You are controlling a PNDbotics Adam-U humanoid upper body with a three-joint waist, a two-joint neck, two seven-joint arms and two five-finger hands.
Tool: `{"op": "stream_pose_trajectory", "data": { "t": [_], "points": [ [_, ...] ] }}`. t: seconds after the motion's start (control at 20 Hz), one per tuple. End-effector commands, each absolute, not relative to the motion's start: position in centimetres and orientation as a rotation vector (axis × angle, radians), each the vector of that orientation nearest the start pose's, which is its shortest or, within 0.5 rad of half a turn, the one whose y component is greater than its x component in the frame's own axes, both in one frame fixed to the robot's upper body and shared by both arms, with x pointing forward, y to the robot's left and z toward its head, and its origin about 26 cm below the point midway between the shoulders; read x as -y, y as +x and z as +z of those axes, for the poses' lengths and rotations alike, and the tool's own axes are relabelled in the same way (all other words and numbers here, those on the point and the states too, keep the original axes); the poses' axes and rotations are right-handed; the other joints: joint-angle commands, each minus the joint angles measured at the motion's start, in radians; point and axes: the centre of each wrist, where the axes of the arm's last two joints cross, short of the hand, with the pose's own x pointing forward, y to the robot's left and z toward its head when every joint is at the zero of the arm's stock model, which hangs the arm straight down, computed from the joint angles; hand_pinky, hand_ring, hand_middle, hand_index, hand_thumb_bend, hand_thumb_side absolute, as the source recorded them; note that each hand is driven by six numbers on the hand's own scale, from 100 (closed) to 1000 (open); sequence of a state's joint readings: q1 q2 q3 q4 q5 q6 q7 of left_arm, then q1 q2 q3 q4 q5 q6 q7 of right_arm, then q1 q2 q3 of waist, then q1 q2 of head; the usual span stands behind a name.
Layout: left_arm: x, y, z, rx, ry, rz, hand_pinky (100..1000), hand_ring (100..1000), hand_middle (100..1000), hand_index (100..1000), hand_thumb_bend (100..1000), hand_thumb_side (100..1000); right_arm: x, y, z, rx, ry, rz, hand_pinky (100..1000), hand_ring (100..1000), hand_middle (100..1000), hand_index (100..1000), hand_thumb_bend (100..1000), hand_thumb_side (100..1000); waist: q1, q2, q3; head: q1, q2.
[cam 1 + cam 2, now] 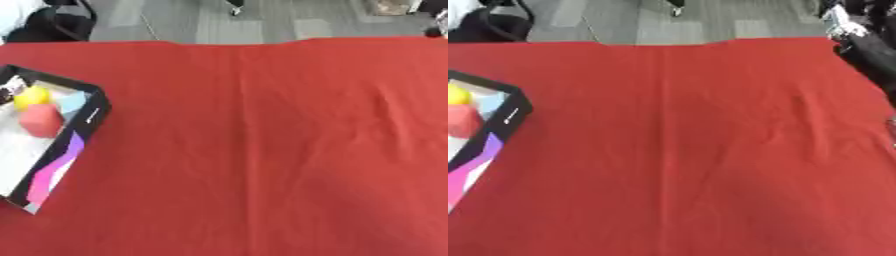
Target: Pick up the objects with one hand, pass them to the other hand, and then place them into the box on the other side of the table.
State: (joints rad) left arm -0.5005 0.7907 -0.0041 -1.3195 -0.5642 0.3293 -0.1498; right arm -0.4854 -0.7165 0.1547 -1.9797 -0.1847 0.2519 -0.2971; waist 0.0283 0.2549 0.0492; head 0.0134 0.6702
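A black-rimmed box [91, 116] with a pink-and-purple side sits at 9 o'clock on the red-covered tabletop [262, 150], holding 3 objects: a yellow ball [31, 95], a red block [41, 120] and a pale blue piece [72, 102]. The right hand shows at the upper right edge, but the fingers' state cannot be told.

Stereo head pair looking steeply down across red-clothed table [262, 150], floor strip at top edge, both eyes share cloth and box [87, 122] at left, right eye shifted rightward, cropping box

Black arm [870, 50]; silvery patches near its upper end.
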Motion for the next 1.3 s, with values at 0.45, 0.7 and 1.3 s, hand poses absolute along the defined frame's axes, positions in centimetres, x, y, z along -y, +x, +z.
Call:
{"op": "stream_pose_trajectory", "data": {
  "t": [0.45,0.7,1.3],
  "points": [
    [-37.8,35.5,25.2,1.842,0.843,-0.444,846,766,794,854,100,737,27.6,30.1,27.4,2.224,-0.377,0.421,691,841,754,909,133,394,-0.006,-0.004,-0.008,-0.085,-0.012],
    [-34.8,35.2,25.8,2.067,0.58,-0.326,839,754,805,907,100,790,28.4,29.9,25.9,2.2,-0.209,0.382,699,884,809,926,100,689,-0.015,-0.015,-0.02,-0.111,-0.007],
    [-31.2,35.6,24.2,2.134,0.368,-0.132,838,750,821,880,100,800,30.1,28.9,21.2,2.11,-0.137,0.131,672,844,750,906,105,487,-0.032,-0.036,-0.04,-0.131,0.025]
  ]
}}
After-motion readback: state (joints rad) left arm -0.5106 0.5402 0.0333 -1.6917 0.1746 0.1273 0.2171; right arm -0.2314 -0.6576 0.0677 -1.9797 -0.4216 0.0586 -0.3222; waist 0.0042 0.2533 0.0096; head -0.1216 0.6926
